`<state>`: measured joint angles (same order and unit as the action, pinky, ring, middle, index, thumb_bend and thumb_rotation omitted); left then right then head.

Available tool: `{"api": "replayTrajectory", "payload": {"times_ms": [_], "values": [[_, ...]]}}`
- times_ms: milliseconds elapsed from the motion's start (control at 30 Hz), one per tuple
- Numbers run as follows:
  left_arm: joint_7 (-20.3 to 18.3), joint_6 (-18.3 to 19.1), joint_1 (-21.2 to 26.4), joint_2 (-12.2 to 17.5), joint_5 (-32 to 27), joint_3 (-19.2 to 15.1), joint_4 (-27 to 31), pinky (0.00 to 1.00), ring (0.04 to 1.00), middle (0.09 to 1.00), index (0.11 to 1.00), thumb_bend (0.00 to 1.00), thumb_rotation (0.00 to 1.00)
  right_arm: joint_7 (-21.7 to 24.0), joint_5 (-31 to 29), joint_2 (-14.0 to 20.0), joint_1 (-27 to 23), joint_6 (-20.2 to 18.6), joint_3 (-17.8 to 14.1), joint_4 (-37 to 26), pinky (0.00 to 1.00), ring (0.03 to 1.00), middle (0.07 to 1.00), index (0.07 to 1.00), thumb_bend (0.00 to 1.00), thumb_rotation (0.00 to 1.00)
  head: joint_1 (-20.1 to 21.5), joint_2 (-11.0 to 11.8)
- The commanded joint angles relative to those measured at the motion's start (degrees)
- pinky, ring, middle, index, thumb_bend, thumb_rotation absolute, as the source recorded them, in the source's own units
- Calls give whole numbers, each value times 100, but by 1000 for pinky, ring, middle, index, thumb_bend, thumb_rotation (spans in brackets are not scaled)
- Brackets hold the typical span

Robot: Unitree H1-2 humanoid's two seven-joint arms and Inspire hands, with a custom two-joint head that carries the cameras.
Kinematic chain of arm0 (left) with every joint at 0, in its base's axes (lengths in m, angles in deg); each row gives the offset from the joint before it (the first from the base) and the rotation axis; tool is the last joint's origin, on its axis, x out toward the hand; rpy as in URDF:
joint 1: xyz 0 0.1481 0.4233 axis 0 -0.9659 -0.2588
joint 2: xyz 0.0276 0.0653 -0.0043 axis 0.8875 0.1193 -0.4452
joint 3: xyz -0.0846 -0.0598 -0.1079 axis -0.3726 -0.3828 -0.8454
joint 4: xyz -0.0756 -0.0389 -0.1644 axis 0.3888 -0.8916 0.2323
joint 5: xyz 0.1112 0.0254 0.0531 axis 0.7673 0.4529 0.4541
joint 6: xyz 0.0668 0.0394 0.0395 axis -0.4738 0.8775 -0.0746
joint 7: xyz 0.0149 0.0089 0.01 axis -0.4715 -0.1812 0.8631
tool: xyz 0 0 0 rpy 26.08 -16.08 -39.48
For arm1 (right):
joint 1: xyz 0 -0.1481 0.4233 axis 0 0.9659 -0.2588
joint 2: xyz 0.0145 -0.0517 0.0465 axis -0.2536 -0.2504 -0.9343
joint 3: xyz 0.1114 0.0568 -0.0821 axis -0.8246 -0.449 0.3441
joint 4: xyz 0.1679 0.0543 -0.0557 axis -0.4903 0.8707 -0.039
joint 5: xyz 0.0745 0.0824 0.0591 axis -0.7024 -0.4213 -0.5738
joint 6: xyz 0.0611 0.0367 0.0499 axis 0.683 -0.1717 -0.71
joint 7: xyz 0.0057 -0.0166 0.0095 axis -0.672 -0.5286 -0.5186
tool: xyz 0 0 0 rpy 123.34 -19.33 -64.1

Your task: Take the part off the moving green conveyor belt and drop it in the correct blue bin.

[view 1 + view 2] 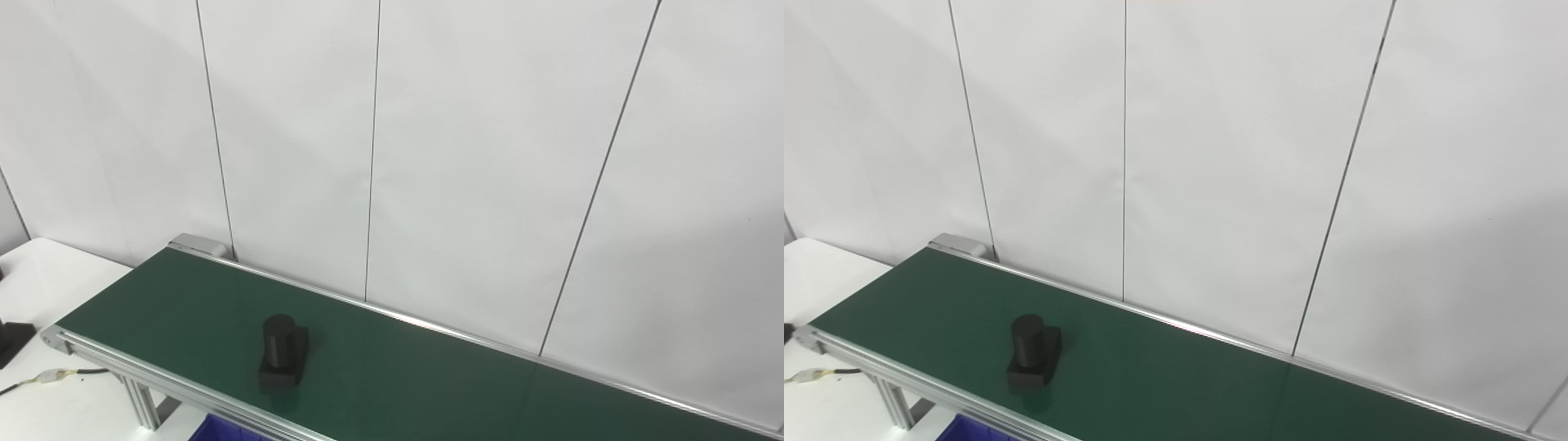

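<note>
Black part (283, 358) on belt (429, 373) — near front rail.

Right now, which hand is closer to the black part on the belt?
Cannot tell: neither left nor right hand is in view. The black part sits alone on the green belt, near its left end.

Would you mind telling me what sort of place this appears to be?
Probably a parts-sorting test cell: a green conveyor belt carrying a black cylinder-on-block part, a blue plastic bin below, plain white wall panels behind.

Black part (1032, 353) on green belt (1164, 373)
</note>
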<state>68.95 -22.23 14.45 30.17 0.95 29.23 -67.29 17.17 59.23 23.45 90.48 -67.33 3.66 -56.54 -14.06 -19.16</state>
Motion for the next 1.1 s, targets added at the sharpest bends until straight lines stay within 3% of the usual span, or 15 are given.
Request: {"api": "replayTrajectory", "payload": {"times_ms": [0,333,533,567,733,867,967,1067], "values": [[254,-172,183,-5,98,95,31,697,783,811,778,978,284,1,26,50,-138,-78,-34,-198,846,886,894,958,744,356,38,-9],[594,-172,357,76,109,389,-110,699,780,806,775,978,296,-30,247,114,-502,-712,-103,-525,909,926,938,993,788,412,272,-153],[570,-172,347,135,63,409,-53,711,789,809,781,984,298,-39,366,150,-749,-976,-93,-595,935,933,949,1000,808,427,939,-358],[550,-172,339,147,53,402,-34,717,796,815,787,983,302,-62,424,133,-767,-976,-92,-584,909,908,929,992,857,475,939,-358],[455,-172,280,235,-2,355,132,736,815,832,803,981,310,-146,846,-24,-799,-940,2,-554,859,861,893,969,945,569,1449,-645],[403,-172,278,328,-140,352,261,762,828,845,822,975,302,-163,1098,-167,-794,-888,102,-604,835,845,877,959,940,581,1650,-847],[344,-172,279,370,-217,337,328,773,837,855,834,972,285,-137,1213,-209,-819,-993,149,-713,833,842,873,956,918,571,1772,-1097],[282,-171,281,406,-253,321,379,783,847,867,847,964,286,-115,1264,-214,-859,-1103,159,-806,834,843,875,961,887,547,1820,-1194]]}}
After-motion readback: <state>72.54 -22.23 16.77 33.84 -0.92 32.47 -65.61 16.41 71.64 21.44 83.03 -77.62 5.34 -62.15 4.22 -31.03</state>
